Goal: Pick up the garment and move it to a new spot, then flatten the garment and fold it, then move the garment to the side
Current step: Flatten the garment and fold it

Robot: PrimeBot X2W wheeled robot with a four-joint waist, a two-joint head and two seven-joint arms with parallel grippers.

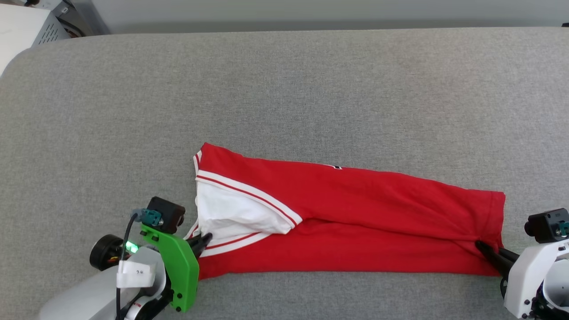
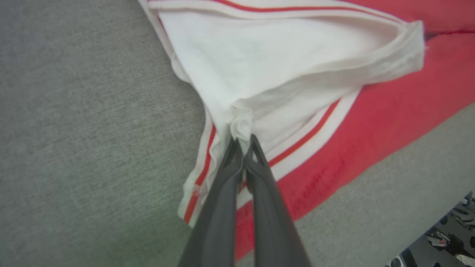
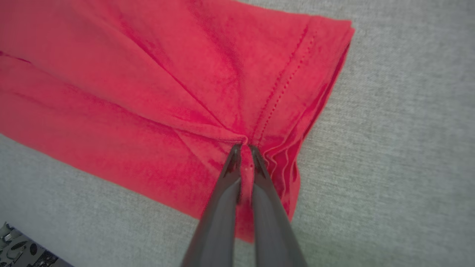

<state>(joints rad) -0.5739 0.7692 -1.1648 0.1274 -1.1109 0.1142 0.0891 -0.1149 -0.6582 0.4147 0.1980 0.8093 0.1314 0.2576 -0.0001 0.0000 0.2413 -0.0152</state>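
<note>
You see the red jersey (image 1: 355, 222) folded lengthwise into a long band across the near part of the grey fabric surface (image 1: 284, 89). Its white, stripe-trimmed sleeve lies at the left end, the stitched hem at the right.

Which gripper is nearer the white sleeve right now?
Left. The left gripper is shut on the white sleeve itself; the right gripper pinches the red hem of the garment, at the opposite end.
</note>
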